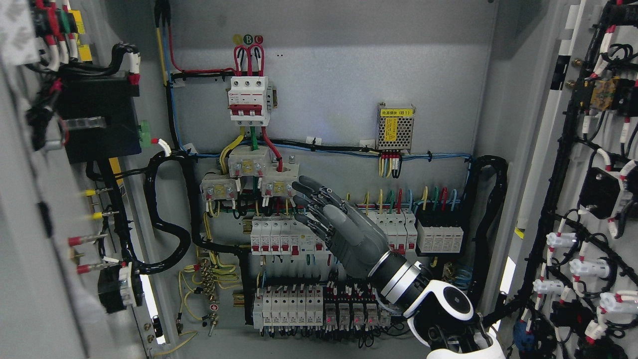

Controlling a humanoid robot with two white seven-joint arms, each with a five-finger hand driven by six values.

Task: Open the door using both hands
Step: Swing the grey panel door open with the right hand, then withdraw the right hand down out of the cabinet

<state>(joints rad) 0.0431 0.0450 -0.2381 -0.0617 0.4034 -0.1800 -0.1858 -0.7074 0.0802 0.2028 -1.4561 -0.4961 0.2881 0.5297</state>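
1. Nearest to us, our right hand (334, 219) reaches in from the lower right. Its fingers are stretched out flat and hold nothing, probably because both doors are already open.
2. Our left arm is out of sight, so we say nothing of its hand.
3. The left door (30, 209) and the right door (593, 199) flank the hand on either side, swung back with their wired inner faces toward us; we judge the left door still swinging open.
4. Just behind the hand runs a row of white breakers (279, 237), and a second row (289, 304) sits below it.
5. Farther back, up and left of the hand, the red-and-white main switch (248, 99) is fixed to the back panel; a small mesh-covered box (395, 128) hangs above the hand.
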